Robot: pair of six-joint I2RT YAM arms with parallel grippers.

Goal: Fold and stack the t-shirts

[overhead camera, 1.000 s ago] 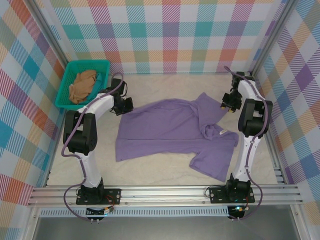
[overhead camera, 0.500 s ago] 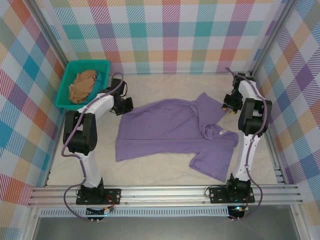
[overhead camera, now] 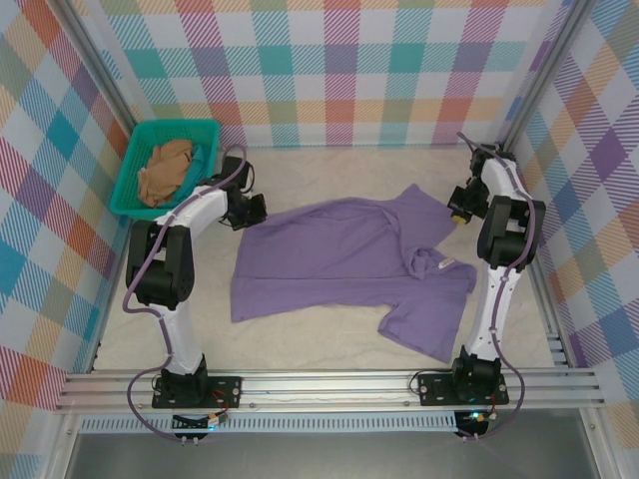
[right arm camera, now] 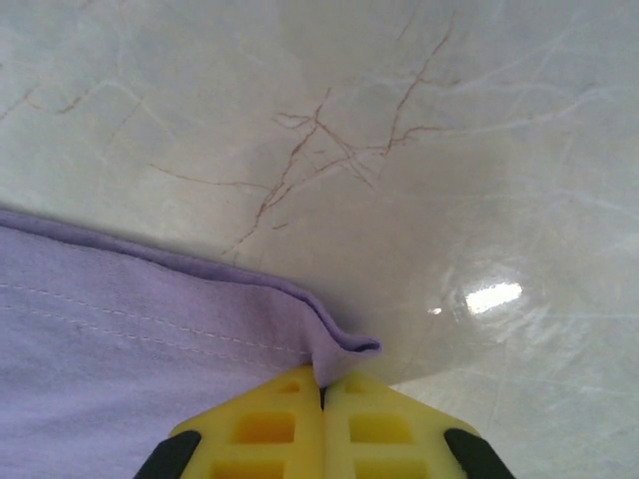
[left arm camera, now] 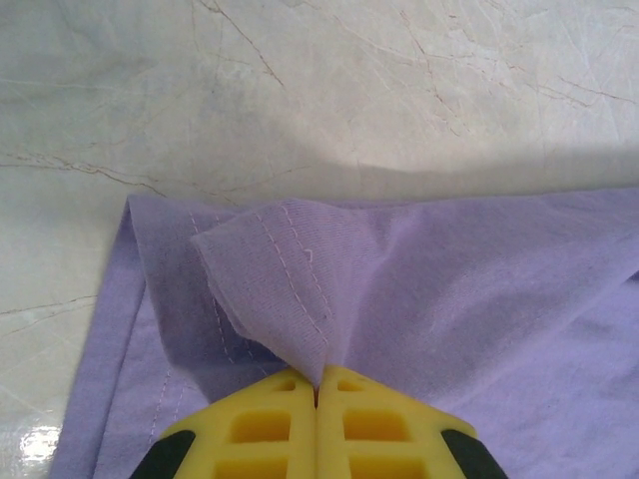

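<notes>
1. While the lavender t-shirt (overhead camera: 339, 259) is lying spread across the middle of the bench (overhead camera: 329, 170), no finished fold is showing in it. Its right part is bunching up, and one sleeve is trailing toward the near right.
2. The left tool (left arm camera: 318, 384) is pressing its fingers together on a raised corner of the hem at the shirt's far left edge, and the cloth is peaking up out of the tips.
3. The right tool (right arm camera: 322, 384) is holding its fingers together on the thin rolled edge at the shirt's far right. The cloth is running in between the tips, so I am judging this a grip too.
4. The tan t-shirt (overhead camera: 165, 170) is sitting crumpled in the teal basket (overhead camera: 172, 124) at the far left corner, well apart from the lavender one, and neither tool is touching it.
5. By my reading, the task is only beginning, with both tools taking hold of the far edge, probably to straighten the shirt or start a first fold. Folding the lavender shirt, lifting out and folding the tan one, and stacking the two are all waiting to be done.
</notes>
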